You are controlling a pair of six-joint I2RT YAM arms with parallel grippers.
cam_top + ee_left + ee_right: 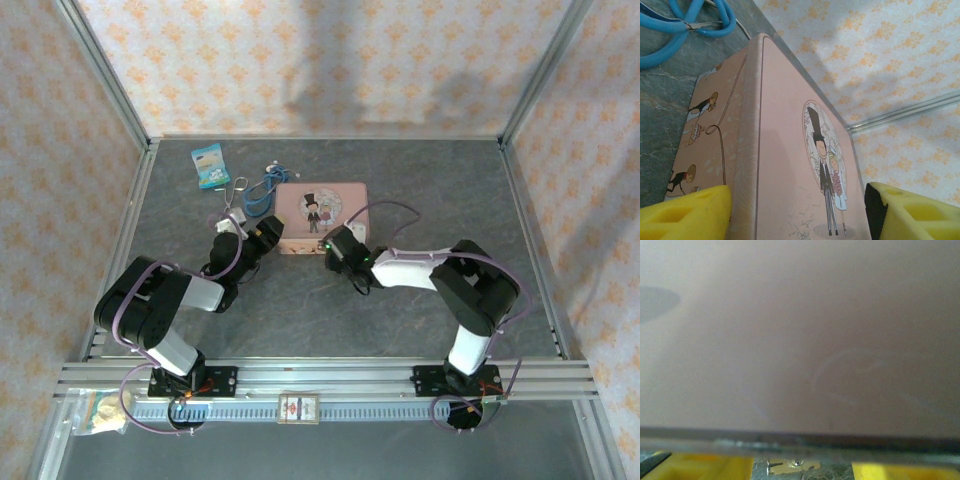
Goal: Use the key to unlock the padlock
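A small brass-coloured padlock [792, 466] lies on the table at the foot of the pink tin's front wall [800, 340]. It sits between the yellow fingers [705, 467] of my right gripper [802, 471], which is open, with gaps on both sides. In the top view the right gripper [338, 247] is at the tin's front edge. My left gripper [800, 220] is open near the left end of the pink tin [790, 150], not gripping it. In the top view the left gripper [262, 236] is at the tin's front left corner. The key is hidden.
Behind the tin's left end lie a blue cord [262, 190] and a thin silver wire loop [236, 190]. A blue packet [210, 166] lies further back left. Patterned walls on a metal frame [130, 110] close in the table.
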